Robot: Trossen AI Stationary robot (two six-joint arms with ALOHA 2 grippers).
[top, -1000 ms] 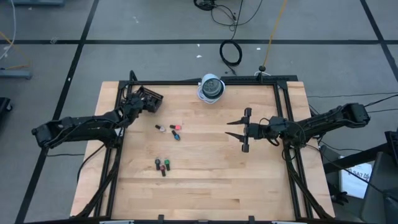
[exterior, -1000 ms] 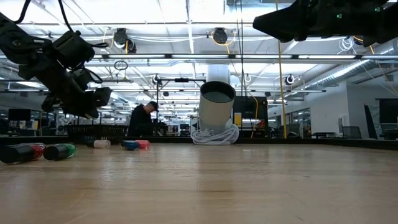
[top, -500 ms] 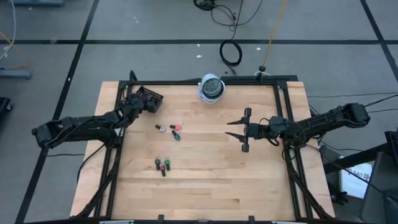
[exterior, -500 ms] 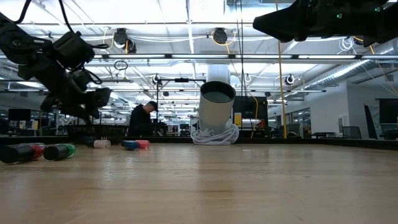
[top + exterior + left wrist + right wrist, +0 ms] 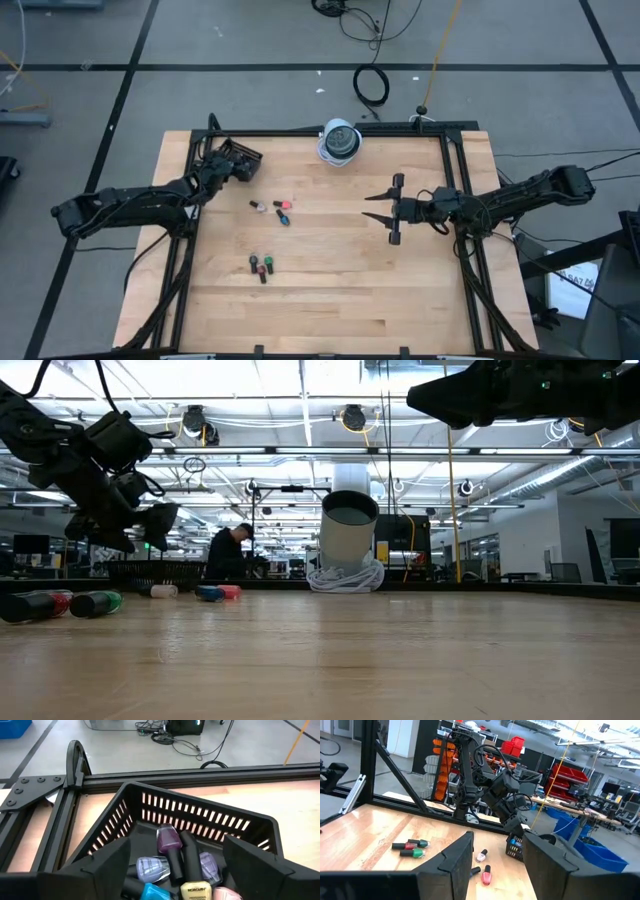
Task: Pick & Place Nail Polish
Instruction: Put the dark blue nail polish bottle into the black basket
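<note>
robotics lab inside a large industrial hall

the wooden table (image 5: 330, 280) sat in a black metal frame (image 5: 45, 805) on a grey floor marked with dark tape lines and strewn with cables (image 5: 372, 85). beyond it ran long rows of ceiling lights (image 5: 300, 452), workbenches, red storage bins (image 5: 572, 772) and blue tubs (image 5: 592, 852), with a person (image 5: 228, 552) bent over a far bench.
</note>
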